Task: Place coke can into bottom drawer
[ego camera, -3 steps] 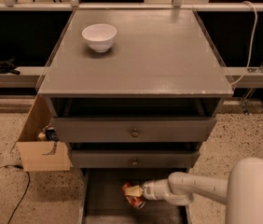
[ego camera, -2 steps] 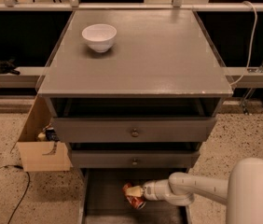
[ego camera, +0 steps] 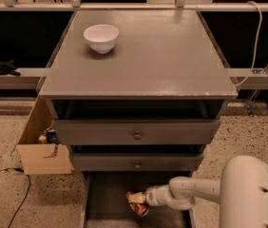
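Observation:
The coke can, red-orange with white lettering, lies tilted inside the open bottom drawer, near the middle of its grey floor. My gripper reaches in from the right at the end of the white arm and sits right at the can, touching it. The two upper drawers are closed, each with a small round knob.
A white bowl stands on the grey cabinet top at the back left. An open cardboard box sits on the floor left of the cabinet, with a black cable beside it. A white cable hangs at the right.

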